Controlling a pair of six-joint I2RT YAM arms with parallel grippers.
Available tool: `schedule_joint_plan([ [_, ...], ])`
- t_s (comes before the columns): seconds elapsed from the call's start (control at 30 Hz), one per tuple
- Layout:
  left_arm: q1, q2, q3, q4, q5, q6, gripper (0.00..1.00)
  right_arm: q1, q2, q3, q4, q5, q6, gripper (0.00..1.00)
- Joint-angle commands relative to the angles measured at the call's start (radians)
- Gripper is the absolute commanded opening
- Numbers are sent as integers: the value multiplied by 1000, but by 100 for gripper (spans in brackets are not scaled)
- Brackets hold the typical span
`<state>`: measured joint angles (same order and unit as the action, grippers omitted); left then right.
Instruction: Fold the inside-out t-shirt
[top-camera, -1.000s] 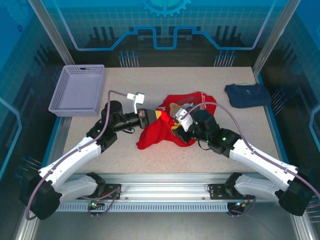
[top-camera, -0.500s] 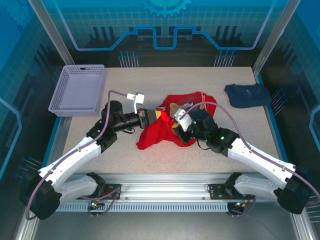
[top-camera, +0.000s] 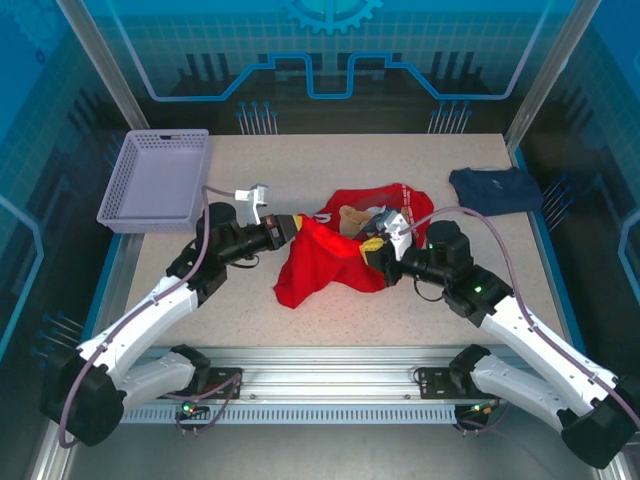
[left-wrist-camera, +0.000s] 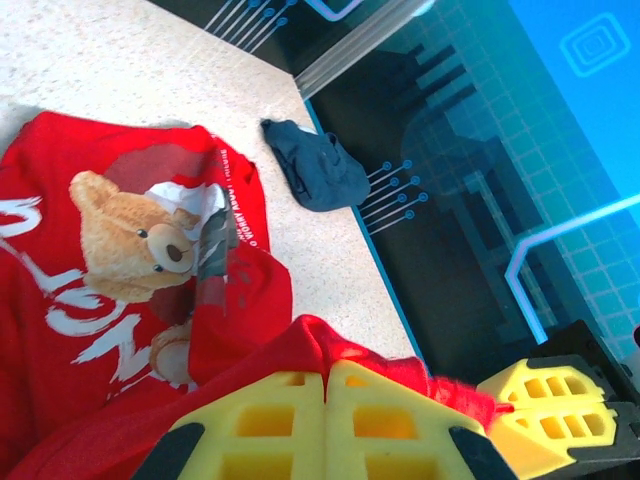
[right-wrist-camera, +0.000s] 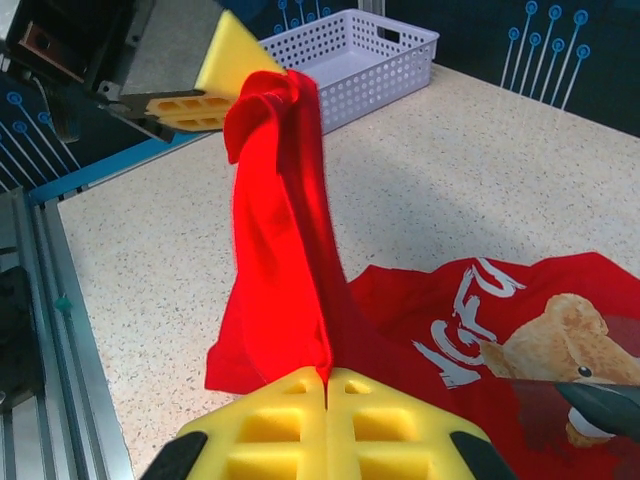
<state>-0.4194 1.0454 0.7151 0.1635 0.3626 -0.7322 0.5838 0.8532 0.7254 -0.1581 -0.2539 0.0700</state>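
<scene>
Though crumpled, t-shirt (top-camera: 330, 258) long left-to-right.

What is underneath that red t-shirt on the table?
Speckled table shows all around the red t-shirt, and below its raised fold. Whatever lies under the crumpled heap itself is covered by cloth, so it cannot be seen.

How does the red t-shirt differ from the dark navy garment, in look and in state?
The t-shirt is bright red with a bear print; the navy garment is dark and shows no print. The left gripper and right gripper pinch the t-shirt, a fold raised between them; the navy garment lies untouched near the far right corner of the table. The t-shirt is the larger, crumpled heap; the navy garment is a small bundle. Both are soft cloth.
</scene>
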Motion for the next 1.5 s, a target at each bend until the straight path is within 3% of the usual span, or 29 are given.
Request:
schedule_joint_plan([
  [0.0, 36, -31, -40, 45, -13, -68, 0, -54, -23, -36, 60, -69, 76, 0],
  [0.13, 43, -26, -54, 57, 19, -71, 1, -72, -12, -43, 71, -78, 97, 0],
  [0.33, 42, 2, -83, 49, 111, -37, 10, -75, 26, -28, 51, -18, 110, 0],
  [0.47, 42, 29, -120, 8, 114, 2, 13, -72, 51, -27, 72, -58, 113, 0],
  [0.8, 35, 107, -236, 28, 1, 81, 22, -13, 201, 32, 37, -83, 86, 0],
  [1.03, -104, 117, -229, 43, -180, 245, 41, -12, 237, 92, -65, -35, 58, 0],
  [1.17, -144, 227, -158, 69, -137, 217, 43, -17, 216, 101, -158, 50, 61, 0],
  [1.37, -220, 398, -55, 91, -111, 206, 45, -34, 193, 96, -367, 309, 135, 0],
  [1.47, -236, 463, -18, 100, -89, 241, 45, -57, 197, 76, -395, 366, 176, 0],
])
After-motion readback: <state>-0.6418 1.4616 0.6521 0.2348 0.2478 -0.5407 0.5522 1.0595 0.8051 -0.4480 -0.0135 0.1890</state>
